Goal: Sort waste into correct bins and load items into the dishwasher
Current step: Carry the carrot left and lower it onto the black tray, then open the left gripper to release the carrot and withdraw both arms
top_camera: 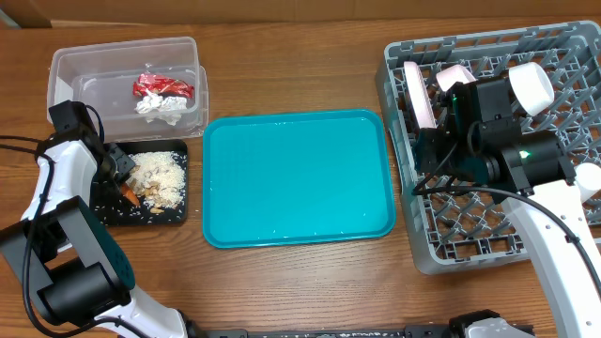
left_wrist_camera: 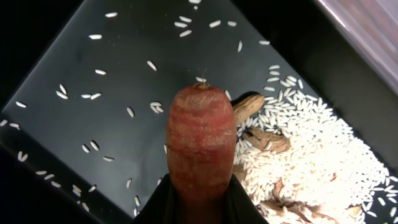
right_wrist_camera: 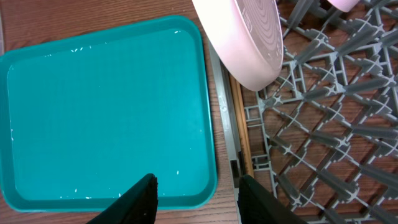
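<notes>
Two arms work apart: the left gripper [top_camera: 122,178] angles down over the black tray [top_camera: 111,216], jaws clamped on the orange carrot stick [left_wrist_camera: 200,143] above the rice [left_wrist_camera: 311,149]. The right gripper [right_wrist_camera: 196,196] hangs part open, empty, over the edge of the grey dish rack [right_wrist_camera: 336,124]. Red wrapper [top_camera: 161,86] and tissue [top_camera: 160,106] lie in the clear tub [top_camera: 94,64].

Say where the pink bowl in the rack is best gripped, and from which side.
Grip the bowl by its top rim, coming straight down. It stands on edge among the pegs of the rack, beside the wall nearest the tray, so the thin rim faces up for a pinch, one finger each side. Pegs and wall probably block a sideways approach.
</notes>
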Tool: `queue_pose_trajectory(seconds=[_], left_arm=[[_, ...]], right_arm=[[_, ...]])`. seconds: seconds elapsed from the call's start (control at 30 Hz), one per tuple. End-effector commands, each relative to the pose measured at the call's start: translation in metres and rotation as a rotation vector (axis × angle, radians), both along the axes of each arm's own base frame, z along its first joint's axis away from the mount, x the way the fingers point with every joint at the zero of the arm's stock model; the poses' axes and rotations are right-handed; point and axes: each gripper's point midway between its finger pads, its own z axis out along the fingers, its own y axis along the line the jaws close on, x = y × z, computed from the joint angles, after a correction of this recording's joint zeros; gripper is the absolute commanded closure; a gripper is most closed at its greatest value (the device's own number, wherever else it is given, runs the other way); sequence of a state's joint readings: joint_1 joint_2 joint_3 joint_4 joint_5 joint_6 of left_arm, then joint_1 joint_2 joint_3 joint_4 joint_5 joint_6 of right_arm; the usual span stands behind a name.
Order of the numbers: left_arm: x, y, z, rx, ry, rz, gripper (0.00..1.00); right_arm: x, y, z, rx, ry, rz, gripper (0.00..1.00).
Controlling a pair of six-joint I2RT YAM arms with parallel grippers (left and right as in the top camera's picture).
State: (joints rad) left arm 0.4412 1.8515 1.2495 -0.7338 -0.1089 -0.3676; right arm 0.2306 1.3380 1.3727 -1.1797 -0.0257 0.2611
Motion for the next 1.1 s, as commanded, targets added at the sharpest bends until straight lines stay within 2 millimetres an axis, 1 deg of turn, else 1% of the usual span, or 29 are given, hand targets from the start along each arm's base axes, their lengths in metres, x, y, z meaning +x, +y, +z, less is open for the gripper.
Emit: queue_pose_trajectory(seconds=[0.0, 0.1, 0.17, 0.2, 0.37, 0.5, 0.63, 0.83, 0.93, 1.07], left_arm=[[0.0, 0.003, 0.003, 0.012, -0.011, 0.019, 0.96], [-0.002, 0.006, 0.003, 0.028, 0.001, 0.024, 0.92], [-0.003, 0.006, 0.002, 0.026, 0.003, 0.024, 0.84], [-0.004, 0.005, 0.002, 0.025, 0.007, 0.024, 0.82], [-0.006, 0.004, 0.001, 0.021, 0.017, 0.024, 0.82], [-0.011, 0.008, 0.0, 0.045, 0.036, 0.031, 0.83], [-0.018, 0.01, -0.009, 0.068, 0.054, 0.038, 0.83], [-0.019, 0.009, -0.02, 0.074, 0.038, 0.039, 0.82], [-0.019, 0.009, -0.022, 0.075, 0.034, 0.039, 0.81], [-0.02, 0.009, -0.022, 0.075, 0.036, 0.039, 0.75]], right_arm=[[0.0, 0.0, 0.001, -0.007, -0.007, 0.007, 0.56], [0.0, 0.0, 0.001, -0.007, -0.007, 0.007, 0.56], [0.0, 0.0, 0.001, -0.006, -0.007, 0.008, 0.55], [0.0, 0.0, 0.001, -0.007, -0.007, 0.007, 0.55], [0.0, 0.0, 0.001, -0.007, -0.007, 0.007, 0.55], [0.0, 0.0, 0.001, -0.007, -0.005, 0.007, 0.55], [0.0, 0.0, 0.001, -0.007, -0.004, 0.007, 0.56], [-0.001, 0.0, 0.001, -0.008, -0.003, 0.007, 0.55], [-0.001, 0.0, 0.001, -0.008, -0.002, 0.007, 0.55], [-0.001, 0.0, 0.001, -0.008, -0.003, 0.007, 0.55]])
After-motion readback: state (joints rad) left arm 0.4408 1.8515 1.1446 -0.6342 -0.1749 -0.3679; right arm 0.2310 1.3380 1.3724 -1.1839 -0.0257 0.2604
